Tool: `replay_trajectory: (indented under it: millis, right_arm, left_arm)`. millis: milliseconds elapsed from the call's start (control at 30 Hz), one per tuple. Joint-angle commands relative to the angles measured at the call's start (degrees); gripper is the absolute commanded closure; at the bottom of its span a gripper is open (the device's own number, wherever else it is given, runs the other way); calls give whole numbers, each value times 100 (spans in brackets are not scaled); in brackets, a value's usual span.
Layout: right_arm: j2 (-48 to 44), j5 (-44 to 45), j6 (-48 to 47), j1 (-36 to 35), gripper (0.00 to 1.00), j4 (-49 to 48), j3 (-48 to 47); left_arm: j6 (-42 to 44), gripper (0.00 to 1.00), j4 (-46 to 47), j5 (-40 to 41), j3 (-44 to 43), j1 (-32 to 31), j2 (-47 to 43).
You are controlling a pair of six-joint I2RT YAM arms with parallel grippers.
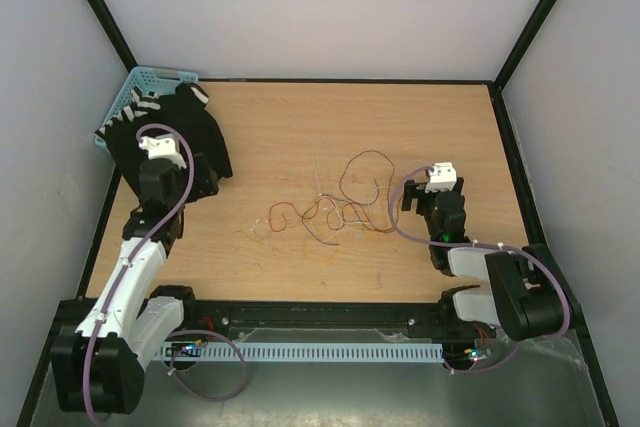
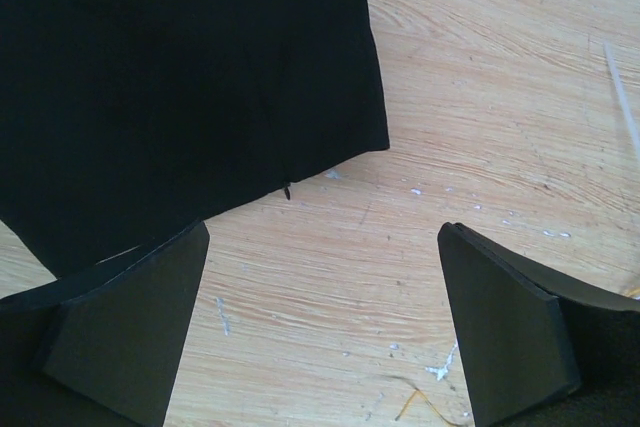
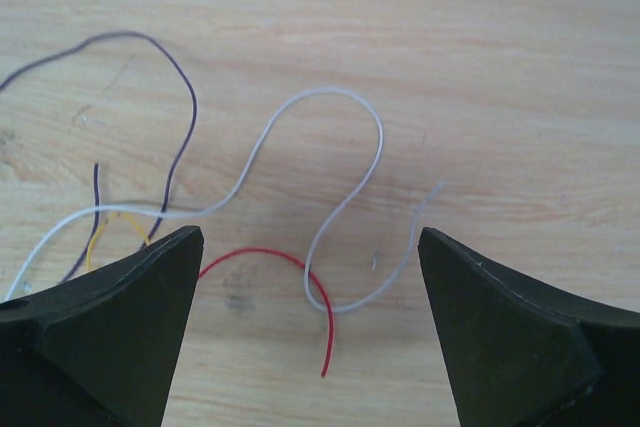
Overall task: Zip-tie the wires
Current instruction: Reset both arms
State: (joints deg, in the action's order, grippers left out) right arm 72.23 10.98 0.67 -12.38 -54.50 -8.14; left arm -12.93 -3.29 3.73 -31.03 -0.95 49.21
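Note:
The wires (image 1: 335, 212) lie in a loose curly tangle on the wooden table, in mid-view. In the right wrist view a white strand (image 3: 340, 97) loops across the wood and a red strand (image 3: 262, 252) ends between the fingers. A dark strand (image 3: 186, 97) and a yellow one (image 3: 96, 237) run off left. My right gripper (image 3: 311, 247) hangs open over these ends, touching nothing; it sits at the tangle's right end (image 1: 405, 202). My left gripper (image 2: 325, 267) is open above bare wood, left of the tangle (image 1: 205, 169). An orange strand end (image 2: 415, 402) shows near its right finger.
A flat black object (image 2: 180, 77) lies just beyond my left gripper. A blue basket (image 1: 135, 92) stands at the back left corner. A thin white strip (image 2: 622, 97) lies on the wood (image 1: 318, 185) behind the tangle. Walls enclose the table.

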Motion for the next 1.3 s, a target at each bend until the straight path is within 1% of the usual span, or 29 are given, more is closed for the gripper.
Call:
replay_trajectory:
  millis: [0,33,100,133,200,233,267,300,367,400,467,500,567,600,667,733,767,800,833,867,933,967,1000,1033,1067,1100,1267]
  right_arm:
    - [408,94,-339,3,1,-1755,109]
    - [715,208,-268,5,1,-2343,277]
    - [1593,312,-340,8,1,-3923,565]
    - [1661,316,-333,0,1,-3962,540]
    - [1066,455,-148,7,1,-2347,187]
    - [1205,648,-83,8,1,-2370,143]
    - [1454,680,-127,8,1,-2781,139]
    - [1497,539,-205,10,1,-2897,105]
    - [1226,365,-214,8,1,-2107,-54]
    - [1272,401,-197,8,1,-2181,-14]
    - [1460,440,-232,8,1,-2754,97]
    - [1401,440,-229,8,1,-2568,61]
    - [1277,436,-184,8,1,-2223,-23]
    - [1326,456,-199,6,1,-2349,-9]
    - [1409,456,-218,8,1,-2555,39]
    - [1339,457,-212,8,1,-2341,-11]
    - [1335,469,-208,8,1,-2322,-22]
    - [1367,494,-201,7,1,-2371,-25]
    - [1388,516,-194,8,1,-2409,-25]
    - [1379,526,-190,8,1,-2379,-40]
    - [1369,568,-166,7,1,-2270,-83]
    - [1379,599,-157,8,1,-2247,-102]
    - [1389,604,-155,8,1,-2237,-110]
    - [1383,606,-155,3,1,-2218,-115]
    - [1380,608,-155,7,1,-2207,-117]
    - [1382,611,-155,8,1,-2203,-116]
    - [1375,606,-159,8,1,-2197,-122]
  left_arm:
    - [299,1,623,200,116,25,79]
    - [341,1,725,214,157,25,115]
    - [425,1,921,233,206,25,249]
    - [435,1,946,269,202,18,331]
    - [506,1,1004,358,191,16,459]
    - [557,1,1067,394,225,16,506]
    - [675,1,1173,400,254,12,553]
    - [751,1,1283,448,297,1,595]
    - [921,1,1675,473,423,-33,702]
    - [974,1,1901,412,508,-36,756]
    - [1170,1,2405,208,663,-61,979]
    - [1287,1,2708,165,720,-108,1146]
    - [1789,1,3351,212,800,-299,1610]
    - [2065,1,3738,219,843,-391,1916]
    - [2320,1,4601,225,1001,-516,2472]
    - [2446,1,5033,143,1196,-615,2790]
    - [2555,1,5632,-41,1427,-642,2984]
    - [2595,1,6365,-42,1601,-655,3240]
    - [2548,1,6731,72,1677,-644,3465]
    - [2397,1,6867,174,1699,-566,3631]
    - [2196,1,6982,214,1576,-399,3924]
    - [2195,1,6802,284,1473,-390,4021]
    - [2119,1,6283,332,1180,-372,4002]
    - [1951,1,5617,159,936,-226,3896]
    - [1795,1,5296,-1,807,-72,3906]
    - [1709,1,5314,-153,802,64,3931]
    - [1696,1,5329,-190,835,95,3898]
